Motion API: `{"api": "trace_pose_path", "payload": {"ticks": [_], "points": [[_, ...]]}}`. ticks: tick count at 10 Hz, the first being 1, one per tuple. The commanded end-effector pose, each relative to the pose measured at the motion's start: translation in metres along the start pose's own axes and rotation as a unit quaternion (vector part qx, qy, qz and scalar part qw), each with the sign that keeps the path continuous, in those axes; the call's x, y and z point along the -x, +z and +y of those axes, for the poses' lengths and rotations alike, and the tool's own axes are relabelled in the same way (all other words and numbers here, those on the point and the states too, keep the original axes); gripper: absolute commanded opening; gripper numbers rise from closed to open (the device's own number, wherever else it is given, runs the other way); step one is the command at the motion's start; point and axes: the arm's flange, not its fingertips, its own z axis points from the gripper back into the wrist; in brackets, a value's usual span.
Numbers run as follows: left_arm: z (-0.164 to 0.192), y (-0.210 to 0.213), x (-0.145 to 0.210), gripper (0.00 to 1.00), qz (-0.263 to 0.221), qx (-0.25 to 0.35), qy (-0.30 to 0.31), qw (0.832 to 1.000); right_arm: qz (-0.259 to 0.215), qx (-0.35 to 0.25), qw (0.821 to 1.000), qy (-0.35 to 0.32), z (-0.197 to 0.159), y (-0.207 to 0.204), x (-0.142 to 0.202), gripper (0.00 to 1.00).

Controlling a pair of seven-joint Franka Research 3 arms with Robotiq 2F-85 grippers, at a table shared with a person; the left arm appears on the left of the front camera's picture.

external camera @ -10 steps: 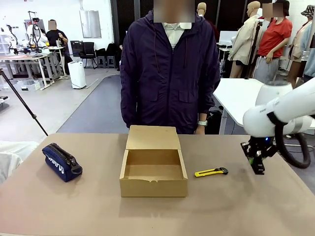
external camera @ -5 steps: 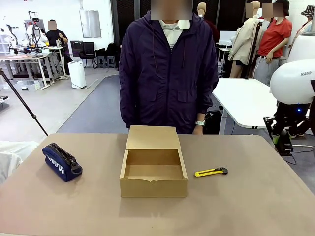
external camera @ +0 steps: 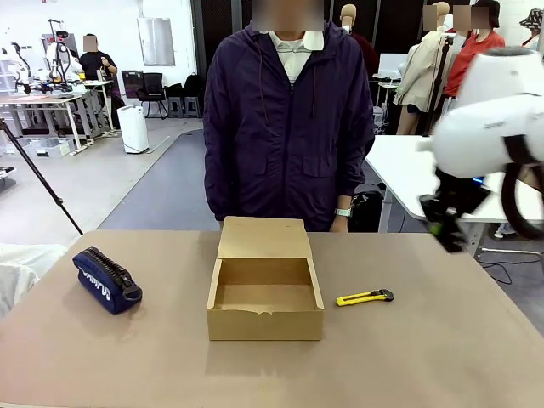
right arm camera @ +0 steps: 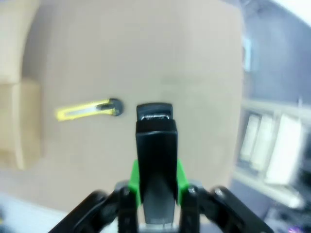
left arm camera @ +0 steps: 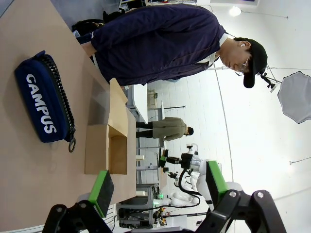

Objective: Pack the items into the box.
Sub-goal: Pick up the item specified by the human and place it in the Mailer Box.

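The tan box stands open at the table's middle, its lid flap lying back toward the person. Right of it lies the yellow utility knife. My right gripper hangs above the table's far right edge, shut on the black stapler-like gadget, which sticks out between the green pads. In the right wrist view the knife lies below on the table and the box is at the left edge. My left gripper is open and holds nothing, off the table's left end, facing the box.
A navy zipped pencil case printed CAMPUS lies at the table's left. A person in a dark jacket stands at the far side behind the box. Bare tabletop spreads in front.
My right arm has lifted from low over the table's right edge, swung out right, and is now swinging back left, higher up. Box, knife and pencil case have not moved.
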Motion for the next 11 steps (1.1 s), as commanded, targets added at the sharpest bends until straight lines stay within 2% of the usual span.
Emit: {"api": "trace_pose_path", "payload": {"ticks": [1, 2, 4, 5, 7, 8, 9, 11], "points": [[-0.003, 0.001, 0.001, 1.00, 0.001, 0.007, 0.000, 1.000, -0.050, -0.077, 0.964, 0.251, 0.075, 0.002, -0.064, 0.00], [-0.003, 0.001, 0.001, 1.00, 0.001, 0.007, 0.000, 1.000, -0.045, -0.098, 0.932, 0.347, 0.121, -0.003, -0.083, 0.00], [-0.003, 0.001, 0.001, 1.00, 0.001, 0.007, 0.000, 1.000, -0.044, -0.140, 0.849, 0.508, 0.204, -0.020, -0.096, 0.00], [-0.003, 0.001, 0.001, 1.00, 0.001, 0.007, 0.000, 1.000, -0.045, -0.165, 0.806, 0.567, 0.231, -0.027, -0.092, 0.00], [-0.003, 0.001, 0.001, 1.00, 0.001, 0.007, 0.000, 1.000, -0.023, -0.197, 0.754, 0.626, 0.252, -0.030, -0.069, 0.00], [-0.003, 0.001, 0.001, 1.00, 0.001, 0.007, 0.000, 1.000, -0.043, -0.155, 0.781, 0.604, 0.242, -0.025, -0.059, 0.00], [-0.003, 0.001, 0.001, 1.00, 0.001, 0.007, 0.000, 1.000, -0.040, -0.161, 0.833, 0.528, 0.277, -0.043, -0.074, 0.00], [-0.003, 0.001, 0.001, 1.00, 0.001, 0.007, 0.000, 1.000, -0.040, -0.161, 0.833, 0.528, 0.277, -0.043, -0.074, 0.00]]}}
